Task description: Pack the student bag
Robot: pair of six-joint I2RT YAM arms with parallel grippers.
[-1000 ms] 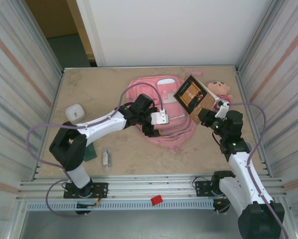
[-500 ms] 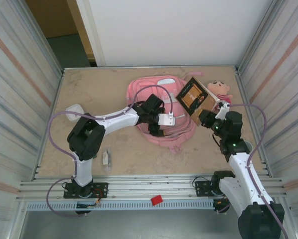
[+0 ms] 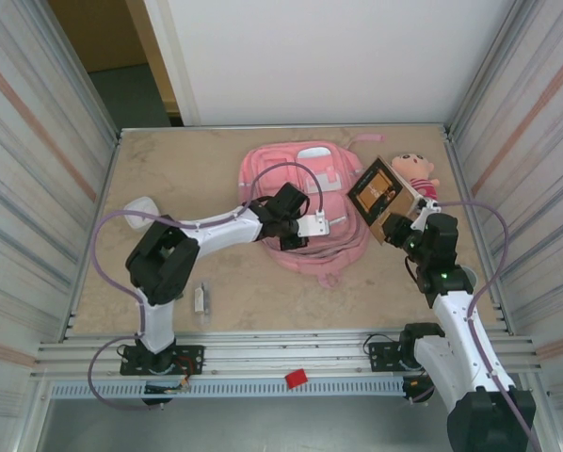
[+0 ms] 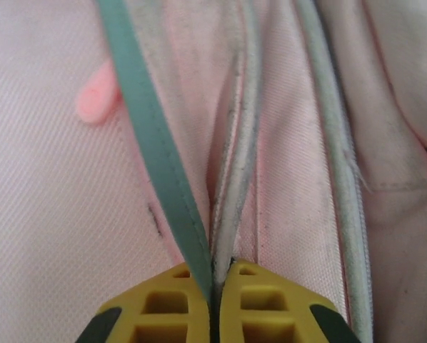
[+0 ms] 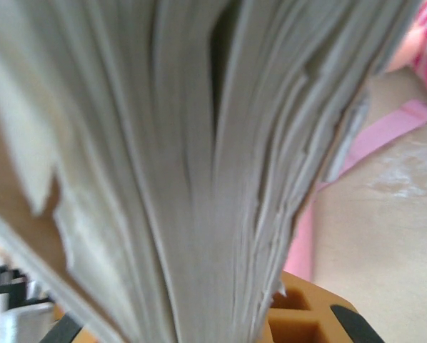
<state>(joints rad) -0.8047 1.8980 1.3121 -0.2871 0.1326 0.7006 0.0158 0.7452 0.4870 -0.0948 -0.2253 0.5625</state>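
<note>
Two grips set: your left gripper (image 4: 212, 282) pinches the rim of the bag (image 3: 305, 184), centre frame; your right gripper (image 3: 395, 227) clamps the book (image 3: 376, 186). Lift that rim wide before sliding the book in.

Beige speckled tabletop (image 3: 178, 179), ribbed metal side walls (image 3: 37, 160), white back panel (image 3: 338, 56), aluminium front rail (image 3: 263, 353)

Overhead looks down — left wrist close on same student bag (image 3: 330, 247) (image 4: 49, 200).

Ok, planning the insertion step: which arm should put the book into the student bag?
Right. The right end effector grips the book beside the student bag; the left end effector is shut on the bag's edge.
</note>
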